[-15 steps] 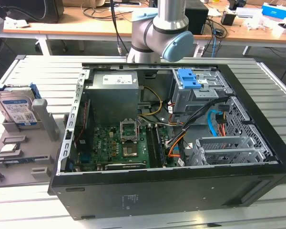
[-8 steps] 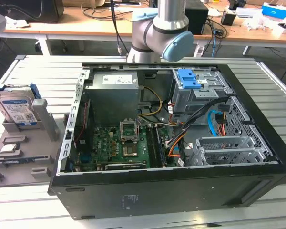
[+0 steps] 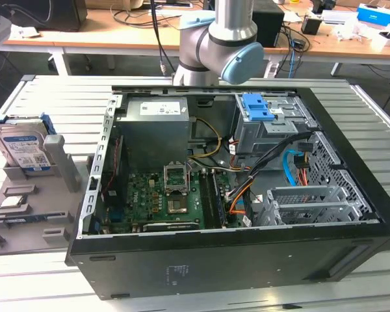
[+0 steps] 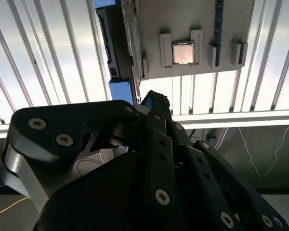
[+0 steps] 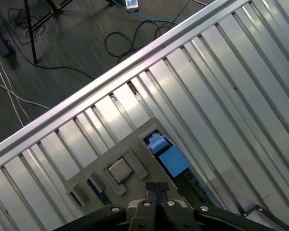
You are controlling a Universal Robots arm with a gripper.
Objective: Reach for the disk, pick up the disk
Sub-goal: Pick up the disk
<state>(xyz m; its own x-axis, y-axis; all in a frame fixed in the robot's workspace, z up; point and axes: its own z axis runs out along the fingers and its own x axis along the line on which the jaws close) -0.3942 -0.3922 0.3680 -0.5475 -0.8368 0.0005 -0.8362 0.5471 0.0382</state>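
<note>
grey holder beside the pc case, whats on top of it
The disk stands on edge in a slot, and a processor chip lies flat nearby. The disk's bottom edge is hidden by the slot.

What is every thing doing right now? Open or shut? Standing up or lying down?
Pincer: shut, holding nothing.
Disk: standing on edge in the grey holder, not gripped.
Case: lying on its side, open on top.
Chip: lying flat in the holder.
</note>
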